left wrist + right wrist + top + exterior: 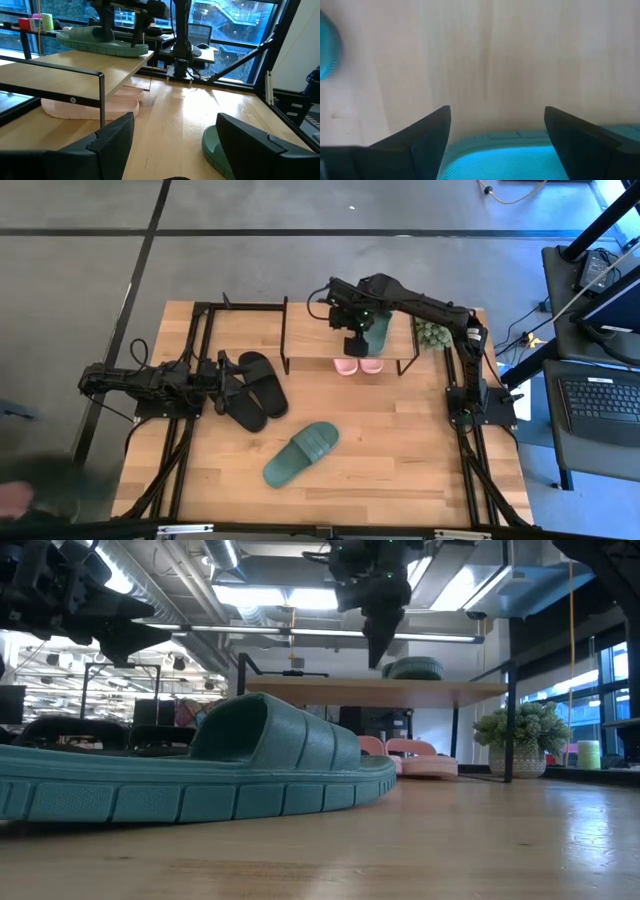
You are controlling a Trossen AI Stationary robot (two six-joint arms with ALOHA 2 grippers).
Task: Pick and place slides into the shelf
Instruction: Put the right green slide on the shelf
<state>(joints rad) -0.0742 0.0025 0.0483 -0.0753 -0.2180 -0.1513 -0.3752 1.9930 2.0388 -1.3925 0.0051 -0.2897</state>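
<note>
Resting at table left, the left gripper (222, 380) hangs beside the black slides (255, 388), fingers spread, holding nothing. Centre: one dark green slide (302, 452) loose on the wooden tabletop (400, 450). Right: the shelf (300, 330), pink slides (358, 366) beneath; the right gripper (357, 340), fingers apart and empty, above the second green slide (380, 328). Advice: lift straight up, avoiding the strap. Potted plant (432, 333) near; grey floor around.

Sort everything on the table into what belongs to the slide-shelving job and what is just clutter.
Job:
- green slide on the shelf
- shelf
- pink slides under the shelf
- green slide on the table
- black slides
- right end effector, open
- left end effector, open

Clutter:
- potted plant
</note>
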